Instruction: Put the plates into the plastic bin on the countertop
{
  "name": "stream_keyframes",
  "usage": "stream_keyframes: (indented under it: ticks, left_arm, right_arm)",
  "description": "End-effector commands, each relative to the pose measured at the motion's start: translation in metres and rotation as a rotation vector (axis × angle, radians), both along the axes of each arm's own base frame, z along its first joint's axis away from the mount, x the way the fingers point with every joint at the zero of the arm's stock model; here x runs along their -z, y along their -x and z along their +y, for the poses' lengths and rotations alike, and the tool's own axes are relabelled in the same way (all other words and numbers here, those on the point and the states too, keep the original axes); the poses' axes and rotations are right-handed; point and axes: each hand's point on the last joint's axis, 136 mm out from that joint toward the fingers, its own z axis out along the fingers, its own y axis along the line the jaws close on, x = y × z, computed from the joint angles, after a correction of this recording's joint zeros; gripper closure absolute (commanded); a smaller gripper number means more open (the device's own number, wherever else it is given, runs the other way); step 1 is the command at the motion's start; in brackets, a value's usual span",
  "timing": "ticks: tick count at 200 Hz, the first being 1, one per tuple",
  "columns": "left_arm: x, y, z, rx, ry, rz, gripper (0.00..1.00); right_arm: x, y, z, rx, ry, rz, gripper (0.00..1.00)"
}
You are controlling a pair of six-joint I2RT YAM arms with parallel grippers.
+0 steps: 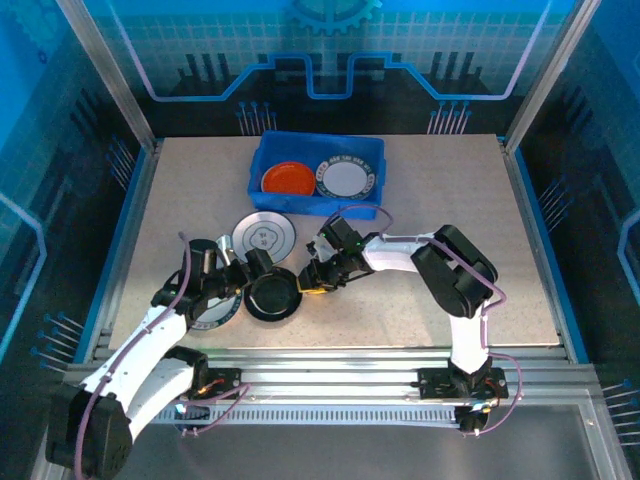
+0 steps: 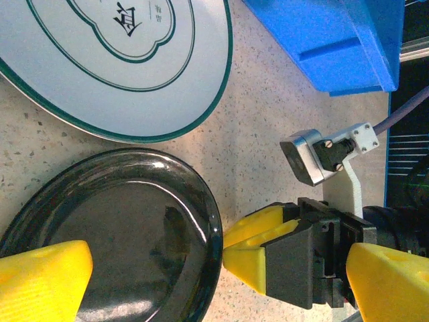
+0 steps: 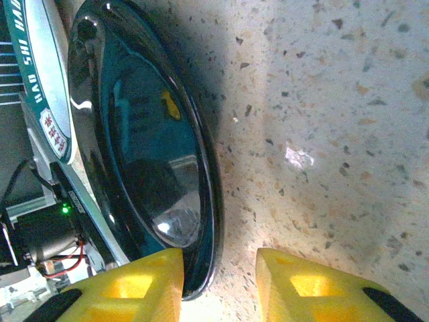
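The right hand (image 3: 220, 278) is closing, its fingers (image 3: 308, 285) either side of the rim of the glossy black plate (image 3: 134, 134) on the bench (image 3: 322, 100). The left hand (image 1: 258, 272) hangs open above that plate, with the blue plastic bin (image 1: 266, 152) beyond both.

Lettering on plates beside the black plate (image 3: 147, 134)
Left of it, the green-rimmed plate (image 3: 37, 74) reads "HAO SHI HA…" near a red seal (image 3: 53, 127); the white plate (image 2: 100, 67) next to it bears an unreadable dark character (image 2: 129, 19).
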Motion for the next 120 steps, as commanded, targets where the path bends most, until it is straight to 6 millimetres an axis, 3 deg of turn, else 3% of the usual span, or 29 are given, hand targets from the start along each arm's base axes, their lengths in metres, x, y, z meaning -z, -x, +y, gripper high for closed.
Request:
stream_keyframes:
  ticks: [1,57,120]
  left_arm:
    - [0.005,0.0,0.0,0.011,-0.019,-0.013,0.02]
    - [0.009,0.001,0.001,0.009,-0.027,-0.009,0.02]
    - [0.011,0.0,0.001,0.007,-0.033,-0.011,0.02]
  right_arm:
    - [-0.001,0.001,0.011,-0.009,-0.042,0.024,0.66]
    - [0.006,0.002,0.017,-0.013,-0.04,0.048,0.68]
    - [0.009,-0.002,0.018,0.005,-0.047,0.06,0.8]
